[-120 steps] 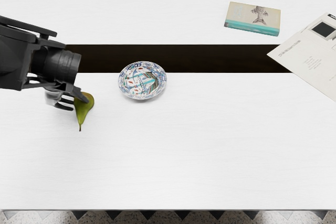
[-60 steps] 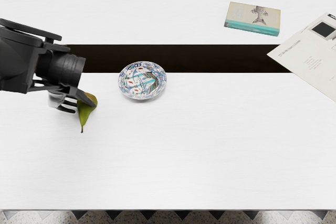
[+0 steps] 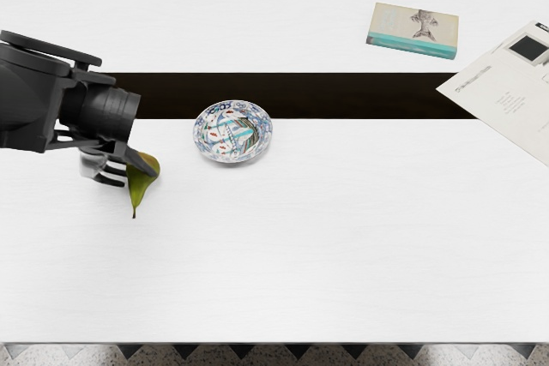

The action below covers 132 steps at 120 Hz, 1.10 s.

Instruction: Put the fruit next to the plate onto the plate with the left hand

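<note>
Head view: bare table (image 3: 360,237) lies open to the right of and below the plate (image 3: 206,116). The fruit (image 3: 139,188), olive-green and tapering to a downward stem, rests at left, apart from the plate. The left hand (image 3: 110,165) covers its top; grip not determinable.

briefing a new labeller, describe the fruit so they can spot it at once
On the white table, find the round blue-patterned ceramic plate by the dark strip. Just left of it, partly under the black left robot hand, is the olive-green teardrop-shaped fruit. Unlike the plate, it is plain and tapers to a thin stem.
</note>
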Each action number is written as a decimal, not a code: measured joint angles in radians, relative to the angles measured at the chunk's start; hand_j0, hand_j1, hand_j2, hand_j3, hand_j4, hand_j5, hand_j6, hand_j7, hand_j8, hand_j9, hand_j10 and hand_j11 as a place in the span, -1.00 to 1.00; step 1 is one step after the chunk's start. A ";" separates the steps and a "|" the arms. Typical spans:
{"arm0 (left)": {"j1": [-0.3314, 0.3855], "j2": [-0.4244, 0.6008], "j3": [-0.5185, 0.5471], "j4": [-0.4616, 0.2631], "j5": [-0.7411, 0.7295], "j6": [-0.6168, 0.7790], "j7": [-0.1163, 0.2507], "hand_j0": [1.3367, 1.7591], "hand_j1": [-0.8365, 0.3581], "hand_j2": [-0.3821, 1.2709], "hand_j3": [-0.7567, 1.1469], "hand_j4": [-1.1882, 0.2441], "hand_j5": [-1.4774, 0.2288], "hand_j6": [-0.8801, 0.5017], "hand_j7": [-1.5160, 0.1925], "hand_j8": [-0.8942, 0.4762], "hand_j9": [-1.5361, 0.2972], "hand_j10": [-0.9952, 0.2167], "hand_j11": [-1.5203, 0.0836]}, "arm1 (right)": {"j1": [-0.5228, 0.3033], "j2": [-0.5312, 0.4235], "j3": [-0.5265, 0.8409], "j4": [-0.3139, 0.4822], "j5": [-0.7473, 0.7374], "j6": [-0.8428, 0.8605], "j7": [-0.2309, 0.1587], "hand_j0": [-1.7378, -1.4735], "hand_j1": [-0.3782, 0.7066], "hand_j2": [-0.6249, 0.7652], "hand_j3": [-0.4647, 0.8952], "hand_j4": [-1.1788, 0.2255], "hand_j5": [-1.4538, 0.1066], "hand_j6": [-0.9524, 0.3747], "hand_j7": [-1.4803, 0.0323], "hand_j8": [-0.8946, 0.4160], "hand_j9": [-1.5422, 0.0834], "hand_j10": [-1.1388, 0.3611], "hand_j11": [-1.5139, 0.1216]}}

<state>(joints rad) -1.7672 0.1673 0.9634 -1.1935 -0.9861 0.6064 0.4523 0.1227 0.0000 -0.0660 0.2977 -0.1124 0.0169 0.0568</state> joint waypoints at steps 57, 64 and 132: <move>-0.020 0.060 -0.040 -0.009 -0.008 0.003 0.006 0.52 -0.12 -0.10 -0.20 -0.20 -0.26 -0.35 -0.20 -0.40 -0.23 -0.39 -0.14 | 0.000 0.000 0.000 0.000 0.000 0.000 0.000 -0.40 -0.92 -0.10 -0.32 0.66 0.84 0.42 0.93 0.35 0.88 0.50 0.83; -0.021 0.076 -0.051 -0.012 -0.006 0.004 0.006 0.52 -0.13 -0.10 -0.20 -0.20 -0.25 -0.36 -0.20 -0.38 -0.23 -0.39 -0.14 | 0.000 0.000 0.000 0.000 0.000 0.000 0.000 -0.40 -0.92 -0.10 -0.32 0.66 0.84 0.42 0.93 0.35 0.88 0.50 0.83; -0.043 0.080 -0.111 -0.010 0.019 0.004 0.006 0.52 -0.15 -0.07 -0.20 -0.21 -0.26 -0.35 -0.21 -0.39 -0.23 -0.40 -0.14 | 0.000 0.000 0.000 0.000 0.000 0.000 0.000 -0.40 -0.92 -0.10 -0.32 0.66 0.84 0.42 0.93 0.35 0.88 0.50 0.83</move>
<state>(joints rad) -1.8101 0.2470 0.8525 -1.2034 -0.9667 0.6099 0.4578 0.1227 0.0000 -0.0660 0.2979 -0.1124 0.0169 0.0568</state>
